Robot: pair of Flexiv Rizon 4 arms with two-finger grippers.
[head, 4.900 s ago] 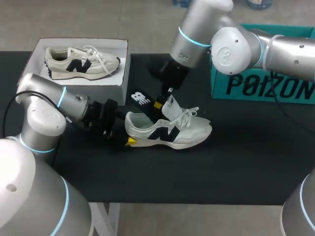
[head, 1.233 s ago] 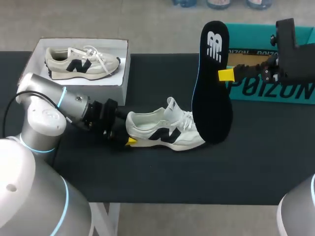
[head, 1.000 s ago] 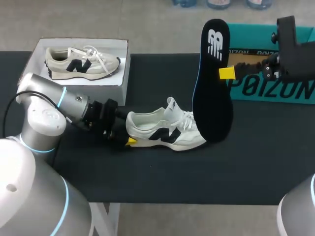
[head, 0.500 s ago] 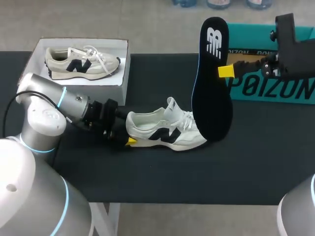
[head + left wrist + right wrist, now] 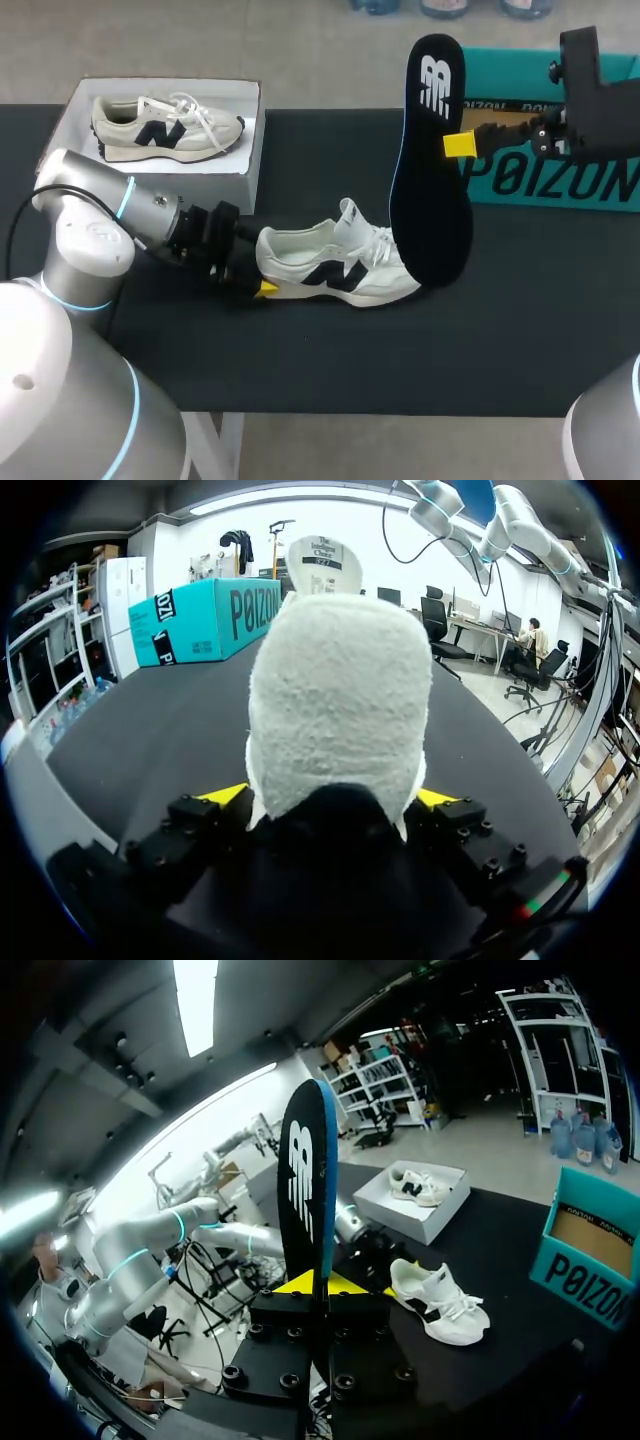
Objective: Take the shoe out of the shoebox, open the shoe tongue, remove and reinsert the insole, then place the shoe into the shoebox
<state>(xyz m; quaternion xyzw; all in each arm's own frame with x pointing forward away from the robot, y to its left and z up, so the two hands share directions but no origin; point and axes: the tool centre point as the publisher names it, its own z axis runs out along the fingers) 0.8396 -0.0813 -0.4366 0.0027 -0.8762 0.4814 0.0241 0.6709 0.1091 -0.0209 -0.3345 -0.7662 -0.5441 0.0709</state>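
"Shoe (image 5: 340,268) aside for a moment, what is the biggest thing in sight?"

"That would be the black counter (image 5: 330,370). Next comes the teal shoebox (image 5: 560,180) at the far right, open on top. Then there is the white box (image 5: 255,140) at the far left, with a second shoe (image 5: 165,127) lying inside it."

"And the shoe itself?"

"It stands on its sole near the middle of the counter, outside both boxes. Its toe points toward the teal shoebox and its heel toward my left arm (image 5: 100,230). The tongue (image 5: 347,215) stands up (white laces (image 5: 378,240) are bunched just ahead of it)."

"Where is the insole?"

"The insole (image 5: 430,180) is out of the shoe. It is black with a blue edge and is held upright in the air, the end with the white mark on top. In the head view its lower end overlaps the toe, but the right wrist view shows the shoe well below it."

"What about the two end effectors?"

"The left end effector (image 5: 330,798) is clamped on the shoe's heel, one yellow tip pressed against each side. The right end effector (image 5: 320,1282) grips the insole near its middle, a tip on each face, up in front of the teal shoebox"
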